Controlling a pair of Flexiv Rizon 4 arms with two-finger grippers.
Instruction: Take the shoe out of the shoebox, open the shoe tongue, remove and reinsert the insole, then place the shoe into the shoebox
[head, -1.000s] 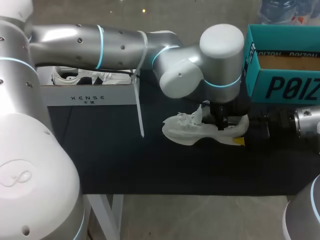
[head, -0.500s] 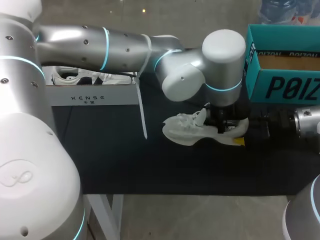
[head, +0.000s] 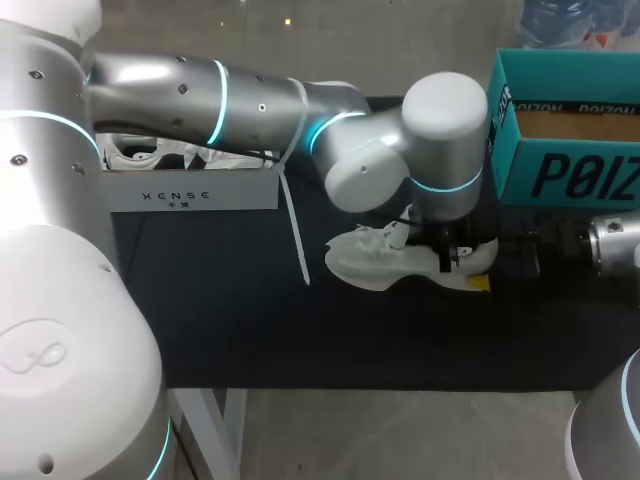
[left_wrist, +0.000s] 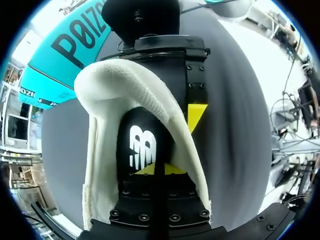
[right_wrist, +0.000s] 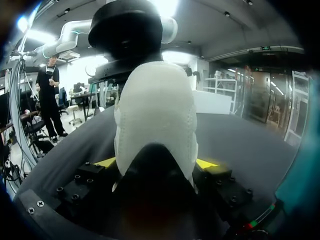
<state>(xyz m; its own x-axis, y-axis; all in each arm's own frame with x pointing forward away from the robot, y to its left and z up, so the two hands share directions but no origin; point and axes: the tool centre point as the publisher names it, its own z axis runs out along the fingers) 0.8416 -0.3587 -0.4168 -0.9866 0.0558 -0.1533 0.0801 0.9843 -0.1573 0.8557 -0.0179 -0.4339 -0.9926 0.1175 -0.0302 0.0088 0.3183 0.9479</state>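
Both hands were at the shoe (head: 385, 262) on the table (head: 230, 310): our right hand (right_wrist: 155, 163) clamped its heel, our left hand (head: 445, 250) at its opening (grip: we couldn't tell). Removing the insole (left_wrist: 142, 145), we judged, needed a pinch next.

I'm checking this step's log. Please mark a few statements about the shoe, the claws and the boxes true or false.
1. The shoe lies on the table, outside both boxes. True.
2. The right claw holds the shoe by its toe. False: it clamps the heel.
3. The left claw is at the shoe's opening. True.
4. The white box is empty. False: another shoe lies in it.
5. The teal box stands at the table's right. True.
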